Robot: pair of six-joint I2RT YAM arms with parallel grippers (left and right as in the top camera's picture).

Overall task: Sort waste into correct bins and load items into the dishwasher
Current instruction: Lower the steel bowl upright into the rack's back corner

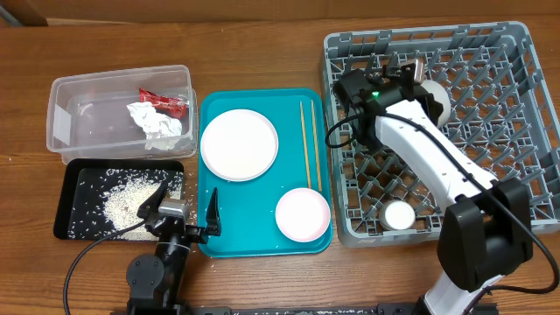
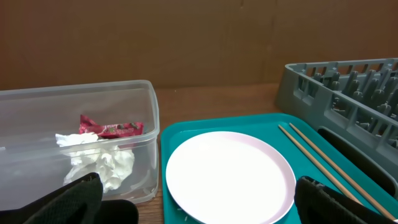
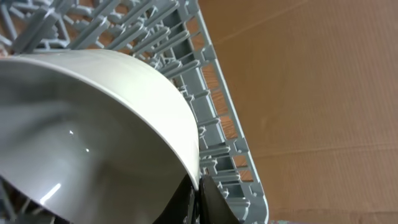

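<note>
My right gripper (image 1: 418, 80) is shut on the rim of the pale grey bowl (image 1: 437, 102) and holds it tilted over the back of the grey dish rack (image 1: 507, 175). The right wrist view shows the fingers (image 3: 198, 190) pinching the bowl's rim (image 3: 93, 137). A small white cup (image 1: 400, 215) stands in the rack's front. My left gripper (image 1: 184, 205) is open and empty, above the table between the black tray (image 1: 66, 206) of rice (image 1: 122, 206) and the teal tray. The white plate (image 1: 239, 144), chopsticks (image 1: 309, 144) and pinkish bowl (image 1: 303, 214) lie on the teal tray. The clear tub (image 1: 61, 131) holds the red packet (image 1: 166, 102) and napkin (image 1: 156, 124).
The flat teal tray (image 1: 262, 241) lies between the bins and the rack. In the left wrist view the open fingers (image 2: 199, 208) frame the plate (image 2: 227, 177), with the tub (image 2: 146, 124) to the left and the chopsticks (image 2: 323, 165) and rack (image 2: 348, 81) to the right.
</note>
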